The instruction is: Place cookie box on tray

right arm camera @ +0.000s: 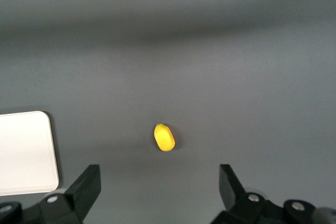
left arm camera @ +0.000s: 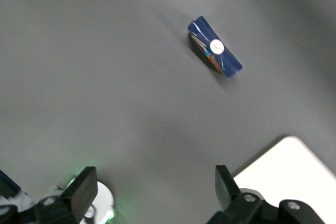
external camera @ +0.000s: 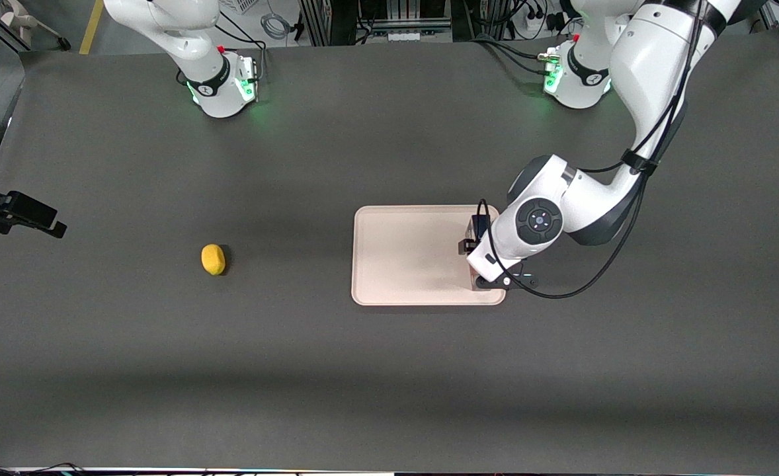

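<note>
Still ungrasped – cookie box point(left arm camera: 214, 53) lies on the desk point(left arm camera: 105, 77); end effector point(left arm camera: 155, 190), spread over the tray point(external camera: 409, 254) edge, should straddle its narrow sides

Colours on the table
A navy cookie box point(left arm camera: 214, 53), a pale pink tray point(external camera: 409, 254) and a yellow lemon point(external camera: 213, 259) are seen on dark grey.

The large flat pale pink rectangular tray point(external camera: 409, 254) lies on the dark grey tabletop point(external camera: 389, 370). The open pincer point(left arm camera: 152, 195) hangs above the tray's edge toward the working arm's end. The small navy-blue cookie box point(left arm camera: 214, 46) lies on the tabletop, apart from the tray. The small yellow lemon-like object point(external camera: 213, 259) lies toward the parked arm's end.
</note>
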Controlling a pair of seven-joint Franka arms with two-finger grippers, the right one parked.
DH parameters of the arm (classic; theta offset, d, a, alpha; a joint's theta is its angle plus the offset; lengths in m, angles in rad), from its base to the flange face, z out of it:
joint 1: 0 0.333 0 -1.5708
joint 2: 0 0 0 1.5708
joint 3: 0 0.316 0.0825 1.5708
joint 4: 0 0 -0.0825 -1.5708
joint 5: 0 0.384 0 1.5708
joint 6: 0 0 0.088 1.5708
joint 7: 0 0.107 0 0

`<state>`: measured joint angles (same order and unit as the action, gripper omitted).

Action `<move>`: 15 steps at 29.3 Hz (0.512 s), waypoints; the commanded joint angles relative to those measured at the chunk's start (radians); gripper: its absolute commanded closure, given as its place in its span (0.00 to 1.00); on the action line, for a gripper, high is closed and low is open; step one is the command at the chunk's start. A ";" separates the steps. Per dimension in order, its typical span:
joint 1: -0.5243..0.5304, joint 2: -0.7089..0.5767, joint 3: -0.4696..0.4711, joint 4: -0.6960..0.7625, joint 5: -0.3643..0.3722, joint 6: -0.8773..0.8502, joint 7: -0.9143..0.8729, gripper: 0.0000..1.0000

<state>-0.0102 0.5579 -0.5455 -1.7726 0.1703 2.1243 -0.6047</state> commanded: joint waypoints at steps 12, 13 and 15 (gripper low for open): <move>0.044 -0.354 0.075 0.117 -0.029 -0.378 0.032 0.00; 0.058 -0.380 0.079 0.127 -0.028 -0.407 0.043 0.00; 0.087 -0.424 0.088 0.145 -0.028 -0.454 0.084 0.00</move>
<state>0.0339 0.2690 -0.4839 -1.6499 0.1617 1.7944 -0.5923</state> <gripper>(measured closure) 0.000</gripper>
